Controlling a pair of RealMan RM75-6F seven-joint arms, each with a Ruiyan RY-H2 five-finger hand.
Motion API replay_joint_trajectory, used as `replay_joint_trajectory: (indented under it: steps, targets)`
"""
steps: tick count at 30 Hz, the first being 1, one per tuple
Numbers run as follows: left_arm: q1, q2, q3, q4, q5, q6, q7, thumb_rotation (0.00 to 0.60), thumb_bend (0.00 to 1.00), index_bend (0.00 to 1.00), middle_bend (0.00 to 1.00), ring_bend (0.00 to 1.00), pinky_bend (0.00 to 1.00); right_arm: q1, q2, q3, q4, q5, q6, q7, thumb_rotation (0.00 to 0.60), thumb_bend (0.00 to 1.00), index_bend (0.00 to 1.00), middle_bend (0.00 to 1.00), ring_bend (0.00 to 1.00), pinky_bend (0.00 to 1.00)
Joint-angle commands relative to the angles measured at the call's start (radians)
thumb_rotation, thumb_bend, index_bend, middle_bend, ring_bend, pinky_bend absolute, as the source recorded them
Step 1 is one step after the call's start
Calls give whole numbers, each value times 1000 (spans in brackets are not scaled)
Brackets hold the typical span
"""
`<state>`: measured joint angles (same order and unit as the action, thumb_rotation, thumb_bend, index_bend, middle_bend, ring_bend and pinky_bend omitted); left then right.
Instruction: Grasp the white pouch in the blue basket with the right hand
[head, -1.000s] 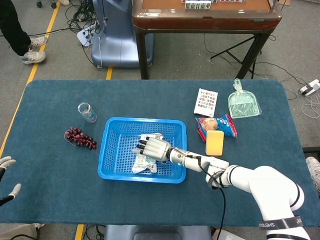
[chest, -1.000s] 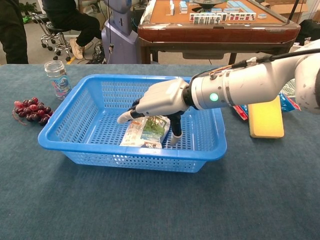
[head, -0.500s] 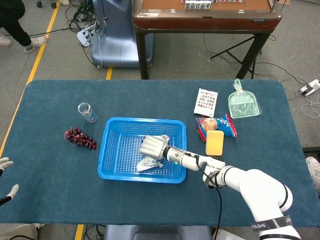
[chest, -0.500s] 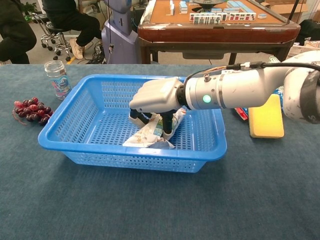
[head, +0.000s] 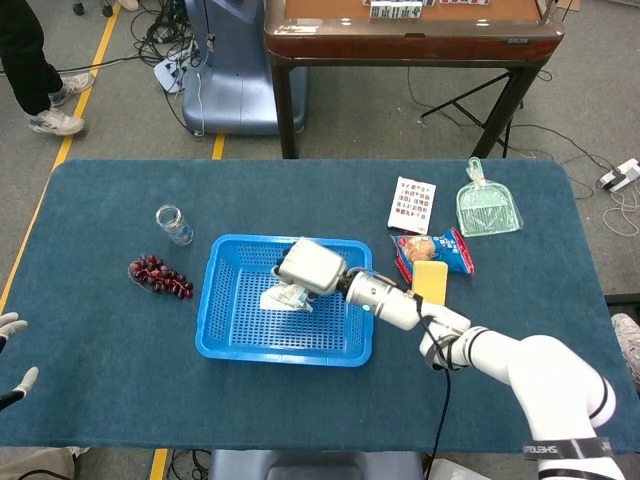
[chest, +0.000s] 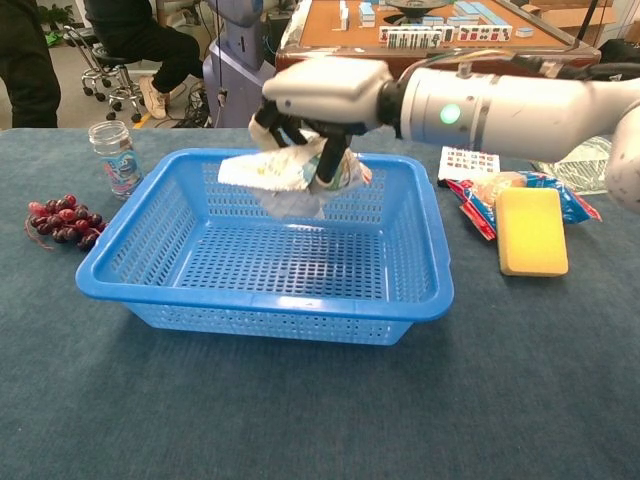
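My right hand (chest: 320, 95) (head: 310, 267) grips the white pouch (chest: 285, 175) (head: 285, 298), which has green print and hangs crumpled below the fingers. Hand and pouch are lifted well above the floor of the blue basket (chest: 200, 300) (head: 225, 320), over its back half. The basket holds nothing else that I can see. My left hand (head: 12, 352) shows only at the left edge of the head view, fingers spread, holding nothing.
Left of the basket lie red grapes (head: 160, 277) (chest: 62, 220) and a small glass jar (head: 174, 224) (chest: 112, 157). Right of it are a yellow sponge (head: 430, 285) (chest: 530, 230), a snack bag (head: 432, 248), a card packet (head: 412, 204) and a green dustpan (head: 487, 208).
The right hand closed on the pouch in the basket and has raised it clear of the basket floor, moving up and slightly back. The left hand stayed put.
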<state>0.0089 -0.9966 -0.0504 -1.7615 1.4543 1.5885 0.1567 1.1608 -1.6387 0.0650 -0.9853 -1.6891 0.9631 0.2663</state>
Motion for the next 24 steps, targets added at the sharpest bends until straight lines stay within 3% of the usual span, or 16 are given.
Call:
replay_joint_trajectory:
  steps: [1, 8, 12, 14, 20, 24]
  targets:
    - [-2, 0, -1, 1, 4, 0, -2, 600, 274, 326, 212, 150, 143, -67, 97, 37, -89, 52, 66, -32, 600, 390, 683, 596, 563, 656]
    - [-7, -5, -2, 2, 13, -5, -6, 600, 274, 326, 213, 151, 143, -195, 239, 42, -198, 159, 103, -92, 600, 385, 683, 579, 563, 656]
    - [-14, -11, 0, 1, 26, -11, -2, 600, 274, 326, 212, 151, 143, -239, 270, 28, -189, 223, 46, -124, 600, 367, 677, 545, 527, 645]
    - [-16, -12, 1, 0, 32, -12, 2, 600, 274, 326, 212, 150, 143, -243, 270, 23, -177, 250, -1, -133, 600, 343, 627, 512, 482, 602]
    - [-16, -13, 3, -6, 40, -7, 5, 600, 274, 326, 212, 151, 143, -234, 260, 26, -162, 306, -118, -145, 600, 183, 199, 232, 202, 347]
    - [-12, -11, 4, -3, 35, -6, 2, 600, 274, 326, 213, 151, 143, -246, 275, 38, -178, 318, -116, -156, 600, 151, 66, 139, 116, 269]
